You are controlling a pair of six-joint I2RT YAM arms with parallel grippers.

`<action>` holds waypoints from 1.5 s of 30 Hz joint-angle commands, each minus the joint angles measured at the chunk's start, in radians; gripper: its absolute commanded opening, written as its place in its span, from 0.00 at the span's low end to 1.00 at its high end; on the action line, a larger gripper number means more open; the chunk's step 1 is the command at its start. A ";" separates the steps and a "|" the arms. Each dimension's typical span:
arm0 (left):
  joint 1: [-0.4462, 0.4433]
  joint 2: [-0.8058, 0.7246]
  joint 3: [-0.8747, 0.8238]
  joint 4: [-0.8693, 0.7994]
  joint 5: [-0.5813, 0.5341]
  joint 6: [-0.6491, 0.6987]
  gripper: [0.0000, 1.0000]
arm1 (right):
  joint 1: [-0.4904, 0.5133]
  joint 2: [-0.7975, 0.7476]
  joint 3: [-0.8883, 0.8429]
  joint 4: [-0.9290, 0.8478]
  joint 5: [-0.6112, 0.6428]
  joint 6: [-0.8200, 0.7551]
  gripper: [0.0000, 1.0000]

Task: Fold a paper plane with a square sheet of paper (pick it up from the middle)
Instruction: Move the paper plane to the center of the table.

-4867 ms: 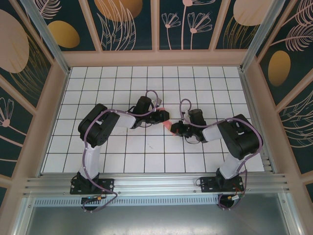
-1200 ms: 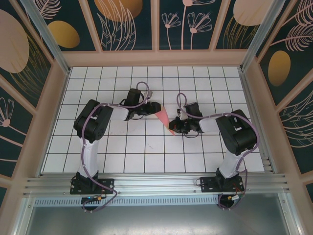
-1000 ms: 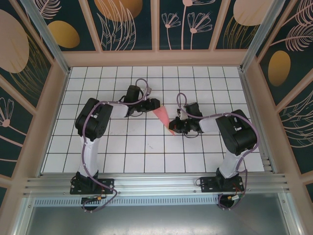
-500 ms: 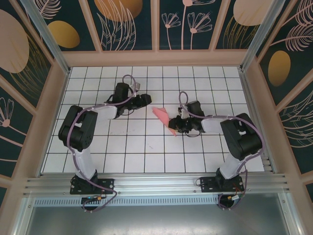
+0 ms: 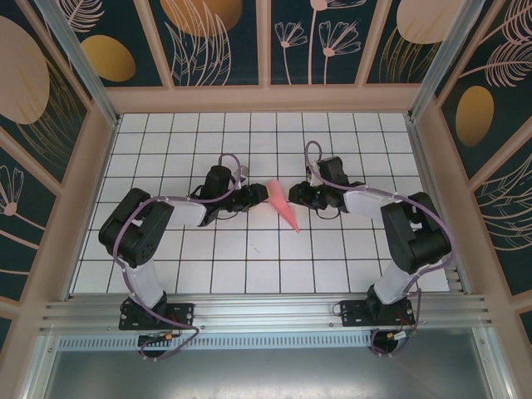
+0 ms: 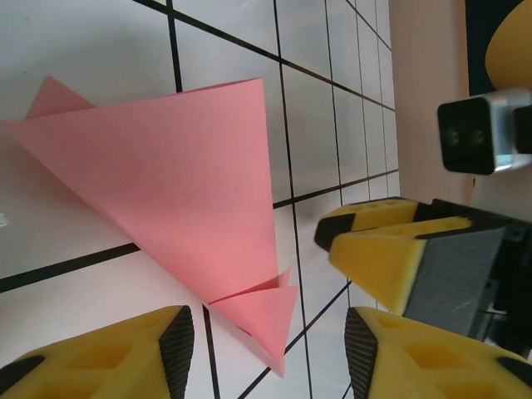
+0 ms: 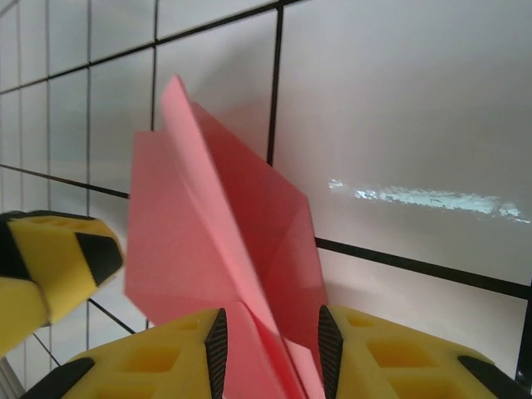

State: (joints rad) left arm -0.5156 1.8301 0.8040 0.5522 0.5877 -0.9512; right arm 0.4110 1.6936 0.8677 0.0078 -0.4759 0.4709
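Observation:
The paper plane (image 5: 283, 204) is a salmon-pink dart lying on the white grid table (image 5: 249, 258), wide end far, tip pointing near and right. My left gripper (image 5: 256, 196) is on its left and my right gripper (image 5: 297, 198) on its right, both beside the wide end. In the left wrist view the paper plane (image 6: 183, 174) has a folded corner between the part-open left gripper (image 6: 270, 357). In the right wrist view the paper plane (image 7: 216, 241) rises between the right gripper (image 7: 268, 353), whose jaws stand apart around it. An unfolded square sheet of paper is out of view.
Wooden frame posts and patterned panels (image 5: 266, 41) wall the table on three sides. An aluminium rail (image 5: 266, 312) carries both arm bases at the near edge. The opposite arm's yellow fingers (image 6: 391, 249) sit close across the plane.
The left gripper shifted slightly left beside the plane. The right gripper moved from the plane's near tip up to its wide end, and the plane shifted.

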 commanded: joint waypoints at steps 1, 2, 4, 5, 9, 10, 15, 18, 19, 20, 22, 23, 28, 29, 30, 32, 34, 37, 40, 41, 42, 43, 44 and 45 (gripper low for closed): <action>0.007 0.021 0.003 0.066 -0.013 -0.038 0.54 | 0.012 0.043 0.040 -0.045 -0.035 -0.063 0.38; 0.006 0.029 0.005 0.062 -0.010 -0.038 0.54 | 0.012 0.056 0.044 -0.048 -0.043 -0.070 0.38; 0.007 0.040 0.006 0.068 -0.004 -0.043 0.54 | 0.017 0.075 0.052 -0.050 -0.065 -0.080 0.39; 0.006 0.044 0.003 0.071 -0.003 -0.049 0.54 | 0.021 0.080 0.051 -0.043 -0.078 -0.084 0.39; 0.007 0.052 0.003 0.060 -0.007 -0.043 0.54 | 0.042 0.077 0.045 -0.036 -0.089 -0.092 0.40; 0.006 0.054 0.003 0.057 -0.008 -0.043 0.54 | 0.048 0.076 0.045 -0.036 -0.086 -0.094 0.40; 0.006 0.070 0.005 0.046 -0.016 -0.044 0.54 | 0.089 0.084 0.057 -0.064 -0.029 -0.114 0.38; 0.006 0.069 0.000 0.037 -0.030 -0.043 0.54 | 0.123 0.099 0.076 -0.100 0.056 -0.123 0.31; 0.006 0.065 -0.003 0.036 -0.032 -0.044 0.54 | 0.130 0.103 0.086 -0.116 0.082 -0.128 0.30; 0.007 0.060 -0.006 0.034 -0.041 -0.042 0.53 | 0.156 0.109 0.099 -0.137 0.124 -0.133 0.28; 0.006 0.045 -0.016 0.029 -0.063 -0.043 0.53 | 0.197 0.115 0.126 -0.181 0.227 -0.132 0.23; 0.007 0.033 -0.025 0.028 -0.077 -0.044 0.53 | 0.215 0.116 0.136 -0.191 0.257 -0.135 0.20; 0.008 -0.024 -0.059 0.006 -0.151 -0.046 0.53 | 0.296 0.114 0.203 -0.282 0.422 -0.109 0.11; 0.008 -0.038 -0.066 0.001 -0.166 -0.044 0.53 | 0.310 0.110 0.218 -0.302 0.458 -0.093 0.10; 0.008 -0.054 -0.072 -0.010 -0.183 -0.042 0.53 | 0.321 0.108 0.236 -0.330 0.501 -0.071 0.08; 0.008 -0.093 -0.082 -0.038 -0.225 -0.033 0.54 | 0.338 0.099 0.267 -0.375 0.568 -0.052 0.03; 0.008 -0.137 -0.092 -0.071 -0.265 -0.023 0.55 | 0.352 0.102 0.307 -0.438 0.643 -0.036 0.02; 0.008 -0.195 -0.108 -0.120 -0.315 -0.005 0.54 | 0.364 0.121 0.377 -0.533 0.723 -0.008 0.00; 0.008 -0.250 -0.136 -0.152 -0.354 0.010 0.55 | 0.359 0.145 0.406 -0.550 0.727 0.034 0.02; 0.008 -0.266 -0.144 -0.159 -0.360 0.014 0.55 | 0.355 0.156 0.407 -0.543 0.713 0.042 0.03; 0.008 -0.281 -0.153 -0.165 -0.365 0.017 0.55 | 0.351 0.174 0.412 -0.540 0.695 0.049 0.04; 0.008 -0.293 -0.161 -0.168 -0.366 0.017 0.55 | 0.349 0.186 0.417 -0.540 0.686 0.054 0.06; 0.008 -0.305 -0.170 -0.171 -0.368 0.019 0.56 | 0.346 0.208 0.426 -0.540 0.670 0.056 0.08; 0.008 -0.316 -0.178 -0.174 -0.370 0.021 0.56 | 0.345 0.227 0.434 -0.542 0.663 0.057 0.09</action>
State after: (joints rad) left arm -0.5125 1.5467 0.6518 0.4294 0.2546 -0.9611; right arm 0.7643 1.8572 1.2747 -0.4648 0.1856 0.4896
